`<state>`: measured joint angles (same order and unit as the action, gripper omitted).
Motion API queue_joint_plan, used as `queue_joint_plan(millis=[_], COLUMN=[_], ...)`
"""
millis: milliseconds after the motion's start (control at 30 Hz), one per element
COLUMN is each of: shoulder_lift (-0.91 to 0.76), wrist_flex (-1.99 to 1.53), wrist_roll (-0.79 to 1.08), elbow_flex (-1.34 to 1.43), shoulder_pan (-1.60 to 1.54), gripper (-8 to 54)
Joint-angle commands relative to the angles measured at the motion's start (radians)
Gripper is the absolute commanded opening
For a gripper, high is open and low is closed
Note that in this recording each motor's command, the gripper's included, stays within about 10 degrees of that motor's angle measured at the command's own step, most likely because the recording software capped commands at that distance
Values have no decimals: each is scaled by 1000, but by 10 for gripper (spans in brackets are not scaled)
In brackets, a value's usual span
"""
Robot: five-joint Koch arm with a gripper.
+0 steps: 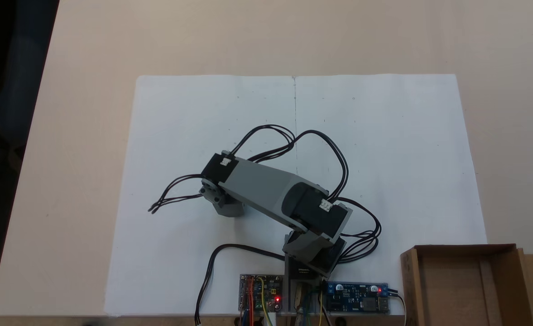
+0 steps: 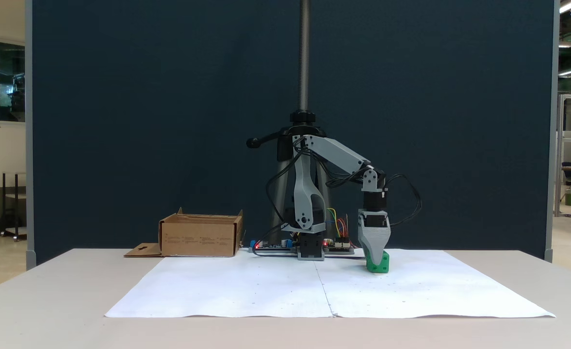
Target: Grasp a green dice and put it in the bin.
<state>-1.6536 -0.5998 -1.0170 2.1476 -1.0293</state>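
Small bright green plastic dice (image 2: 380, 264) sits on the white paper sheet (image 2: 266, 286), right of the arm base in the side-on fixed view. Grey gripper (image 2: 375, 259) points straight down onto it, tip overlapping the dice's upper left part; the dice pokes out below and to the right of the tip. Jaws line up one behind the other from that side, so I can't tell whether they're clamped on the dice or apart. From the top-down fixed view the grey arm (image 1: 266, 190) covers the dice.

Shallow brown cardboard box bin (image 1: 456, 290) is on the paper's corner, beside the blue circuit board (image 1: 357, 296), well apart from the dice, on the far side of the arm base.
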Motion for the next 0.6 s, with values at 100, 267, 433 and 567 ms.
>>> queue_joint_plan(millis=[100,267,433,567], shoulder_lift=[11,38,48,52], wrist_flex=[31,32,35,32], wrist_roll=[-49,-49,-49,-49], elbow_flex=[-52,-64,-67,-67], shoulder_pan=[-2,-2,-2,-2], gripper=[404,404,404,403])
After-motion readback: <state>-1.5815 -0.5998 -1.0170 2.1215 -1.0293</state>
